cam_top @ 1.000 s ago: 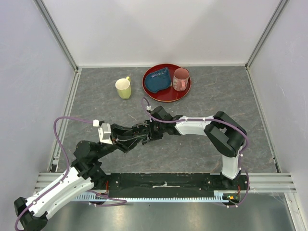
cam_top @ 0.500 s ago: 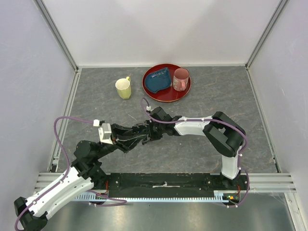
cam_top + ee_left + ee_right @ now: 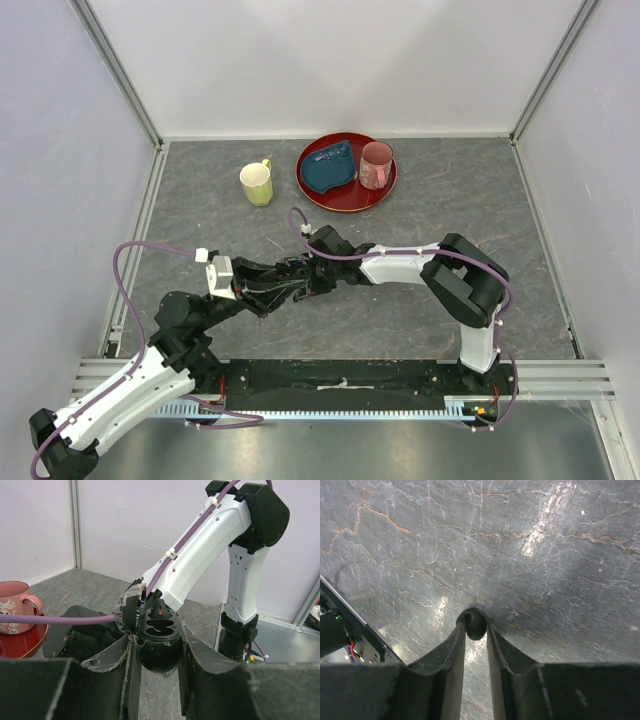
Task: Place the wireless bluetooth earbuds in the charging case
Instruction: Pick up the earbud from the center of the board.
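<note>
My left gripper [image 3: 157,647] is shut on a black oval charging case [image 3: 159,630], held with its lid open. Two empty slots and a small red light face the left wrist camera. The right arm reaches in just beyond the case. In the right wrist view a tiny black earbud [image 3: 473,622] sits pinched between the tips of my right gripper [image 3: 476,628], above the grey table. From above, the left gripper [image 3: 288,281] and right gripper [image 3: 312,272] meet tip to tip mid-table, hiding the case and earbud there.
A yellow mug [image 3: 257,183] stands at the back left of centre. Behind it to the right, a red plate [image 3: 388,190] carries a blue pouch [image 3: 328,168] and a pink mug [image 3: 375,165]. White walls close in the table on three sides.
The right gripper's jaws have narrowed and its arm has shifted slightly left toward the left gripper. The left arm and case have stayed still.
</note>
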Motion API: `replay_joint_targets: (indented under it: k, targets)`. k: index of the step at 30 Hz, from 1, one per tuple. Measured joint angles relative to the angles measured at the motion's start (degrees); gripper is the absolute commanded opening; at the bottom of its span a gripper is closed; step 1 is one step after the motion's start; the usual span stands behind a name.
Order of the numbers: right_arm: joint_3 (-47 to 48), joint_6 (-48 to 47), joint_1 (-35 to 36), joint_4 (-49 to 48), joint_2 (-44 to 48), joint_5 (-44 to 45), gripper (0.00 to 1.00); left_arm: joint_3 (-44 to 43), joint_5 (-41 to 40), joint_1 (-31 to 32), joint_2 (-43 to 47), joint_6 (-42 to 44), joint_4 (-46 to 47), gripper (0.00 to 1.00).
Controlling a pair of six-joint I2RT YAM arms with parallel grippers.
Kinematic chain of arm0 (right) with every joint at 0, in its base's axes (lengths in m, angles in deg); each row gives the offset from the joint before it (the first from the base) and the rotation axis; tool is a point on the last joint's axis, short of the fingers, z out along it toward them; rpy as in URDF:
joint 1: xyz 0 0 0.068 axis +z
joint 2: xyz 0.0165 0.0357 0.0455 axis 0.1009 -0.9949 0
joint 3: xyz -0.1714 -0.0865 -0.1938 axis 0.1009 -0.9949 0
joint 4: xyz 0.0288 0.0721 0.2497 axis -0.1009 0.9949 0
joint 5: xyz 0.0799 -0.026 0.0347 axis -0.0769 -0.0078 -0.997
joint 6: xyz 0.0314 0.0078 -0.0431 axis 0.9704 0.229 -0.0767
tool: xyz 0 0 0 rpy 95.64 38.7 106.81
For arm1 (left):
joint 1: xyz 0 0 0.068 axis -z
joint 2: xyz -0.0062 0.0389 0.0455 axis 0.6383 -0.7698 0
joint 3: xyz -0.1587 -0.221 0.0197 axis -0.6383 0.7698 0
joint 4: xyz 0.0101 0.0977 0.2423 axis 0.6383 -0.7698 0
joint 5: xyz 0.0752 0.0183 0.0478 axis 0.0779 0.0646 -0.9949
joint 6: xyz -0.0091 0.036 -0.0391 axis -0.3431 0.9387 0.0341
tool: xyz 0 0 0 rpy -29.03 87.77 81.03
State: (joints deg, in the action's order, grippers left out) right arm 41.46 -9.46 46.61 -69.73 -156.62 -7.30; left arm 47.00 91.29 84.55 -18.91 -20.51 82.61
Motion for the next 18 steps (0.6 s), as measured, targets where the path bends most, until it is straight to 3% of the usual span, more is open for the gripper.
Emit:
replay_joint_targets:
  k: [11,18]
  targets:
    - [-1.6,0.9,0.1,-0.5,1.2,2.6,0.24,0.2,0.0,0.0,0.0,0.0,0.0,0.02]
    - [-4.5,1.3,0.1,-0.4,7.3,5.9,0.24,0.2,0.0,0.0,0.0,0.0,0.0,0.02]
